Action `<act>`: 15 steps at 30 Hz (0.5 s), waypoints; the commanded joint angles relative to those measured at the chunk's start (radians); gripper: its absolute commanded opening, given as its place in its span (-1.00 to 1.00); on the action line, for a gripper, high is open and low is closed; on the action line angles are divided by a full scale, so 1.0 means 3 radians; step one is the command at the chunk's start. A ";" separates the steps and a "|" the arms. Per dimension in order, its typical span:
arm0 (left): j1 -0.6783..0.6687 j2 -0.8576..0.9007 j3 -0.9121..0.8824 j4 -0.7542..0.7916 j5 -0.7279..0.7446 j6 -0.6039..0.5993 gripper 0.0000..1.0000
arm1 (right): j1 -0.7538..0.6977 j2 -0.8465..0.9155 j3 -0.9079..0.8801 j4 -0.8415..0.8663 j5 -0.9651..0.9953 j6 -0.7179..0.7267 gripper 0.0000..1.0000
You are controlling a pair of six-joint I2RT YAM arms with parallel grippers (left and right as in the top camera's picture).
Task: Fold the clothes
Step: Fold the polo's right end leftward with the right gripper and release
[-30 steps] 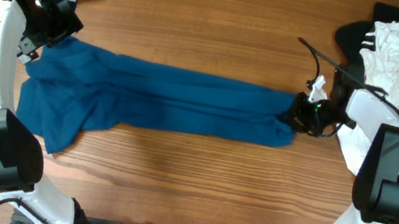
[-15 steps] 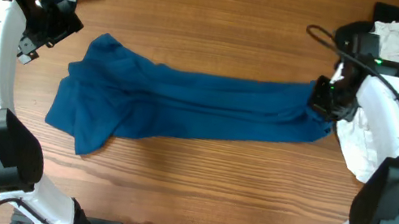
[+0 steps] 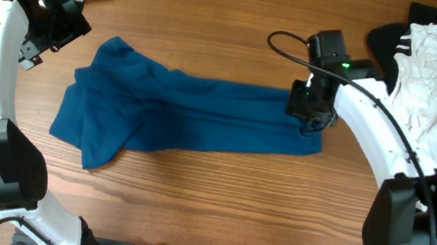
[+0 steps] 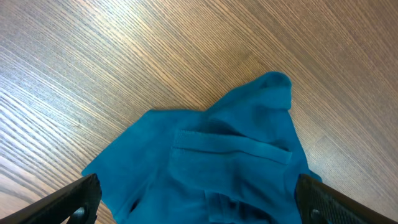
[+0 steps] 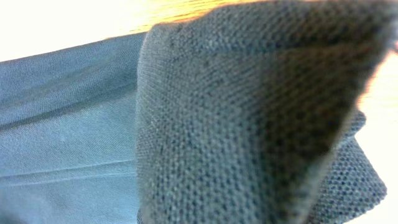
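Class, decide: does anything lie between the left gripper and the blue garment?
Nothing visible does. The left gripper hangs open near the left end of the blue garment, only bare table between them.

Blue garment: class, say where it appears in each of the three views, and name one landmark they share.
Overhead: the blue garment lies across the middle of the table, its right end at the right end effector.
Left wrist: lower centre, bunched.
Right wrist: close up, filling nearly the whole frame.
Shared landmark: the table's wood grain.
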 commanded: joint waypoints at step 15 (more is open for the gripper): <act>-0.0003 -0.0037 0.0050 -0.0004 0.0028 0.0006 0.99 | 0.0412 0.0216 0.0037 0.0100 -0.0090 0.0275 -0.21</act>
